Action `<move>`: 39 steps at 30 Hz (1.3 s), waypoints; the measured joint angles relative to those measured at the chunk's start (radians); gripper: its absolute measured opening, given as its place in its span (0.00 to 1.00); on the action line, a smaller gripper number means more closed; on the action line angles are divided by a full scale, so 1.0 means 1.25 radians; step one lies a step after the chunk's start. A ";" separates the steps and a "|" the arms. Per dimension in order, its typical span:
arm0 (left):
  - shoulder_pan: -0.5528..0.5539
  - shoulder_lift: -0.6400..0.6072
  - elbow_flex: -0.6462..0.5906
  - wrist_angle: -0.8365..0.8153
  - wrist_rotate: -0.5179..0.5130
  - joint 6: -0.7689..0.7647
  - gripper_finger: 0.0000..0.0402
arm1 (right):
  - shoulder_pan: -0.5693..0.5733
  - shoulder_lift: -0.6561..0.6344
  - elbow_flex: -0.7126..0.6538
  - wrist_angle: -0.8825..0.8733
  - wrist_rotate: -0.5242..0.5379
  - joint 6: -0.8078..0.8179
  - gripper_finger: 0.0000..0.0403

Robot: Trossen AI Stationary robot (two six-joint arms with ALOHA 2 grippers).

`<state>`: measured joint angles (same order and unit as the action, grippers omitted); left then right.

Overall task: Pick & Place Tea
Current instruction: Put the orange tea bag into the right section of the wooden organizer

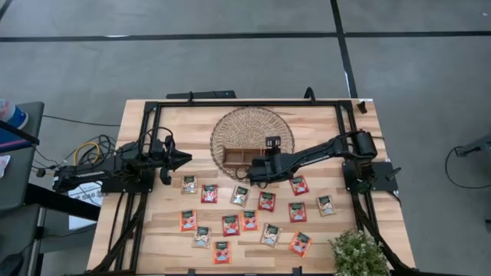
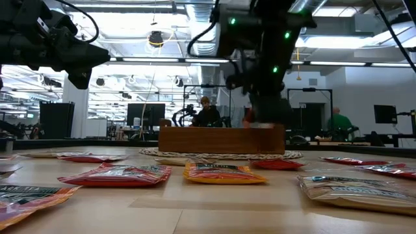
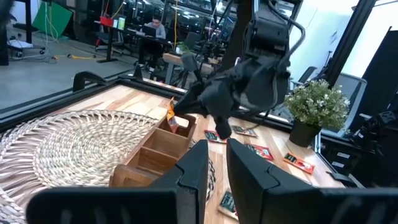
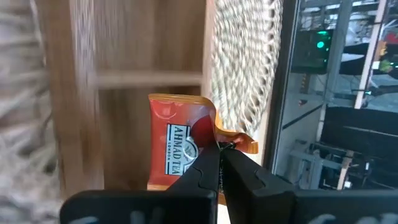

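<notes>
**Right gripper holding a sachet over the tray**

The right gripper point(image 4: 219, 149) is reaching in across the table, its fingers pinched tight on the corner of an orange-red sachet point(image 4: 180, 146). In the right wrist view that sachet is hanging over an end compartment of the wooden tray point(image 4: 149, 78), with the divider just beyond it. The left wrist view is showing the same thing from the other side: the sachet point(image 3: 172, 118) dangling at the tray's end compartment point(image 3: 163, 144), under the dark right arm.

The tray point(image 1: 239, 156) is sitting on the round wicker mat point(image 1: 253, 132) at the back of the table point(image 1: 153, 245).

The other sachets point(image 1: 249, 220) are lying flat and scattered across the front half of the table, red, orange and pale ones mixed, apart from each other.

The left gripper point(image 1: 178, 159) is hovering at the left side, well apart from the tray, its fingers point(image 3: 199, 171) standing slightly apart and holding nothing. A potted plant point(image 1: 357, 253) is sitting at the front right corner.
</notes>
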<state>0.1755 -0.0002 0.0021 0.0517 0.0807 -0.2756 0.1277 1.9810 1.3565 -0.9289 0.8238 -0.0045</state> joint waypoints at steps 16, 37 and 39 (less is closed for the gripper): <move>0.000 0.000 0.000 -0.002 -0.005 0.000 0.13 | 0.002 -0.003 0.000 -0.011 0.024 0.026 0.00; 0.000 0.000 0.000 -0.003 -0.005 -0.001 0.13 | -0.011 0.004 0.000 -0.043 0.005 0.004 0.01; 0.000 0.000 0.000 -0.003 -0.005 -0.001 0.13 | -0.015 0.004 0.000 -0.040 0.003 0.004 0.01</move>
<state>0.1755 -0.0002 0.0021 0.0479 0.0744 -0.2765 0.1094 1.9854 1.3567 -0.9792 0.8276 0.0006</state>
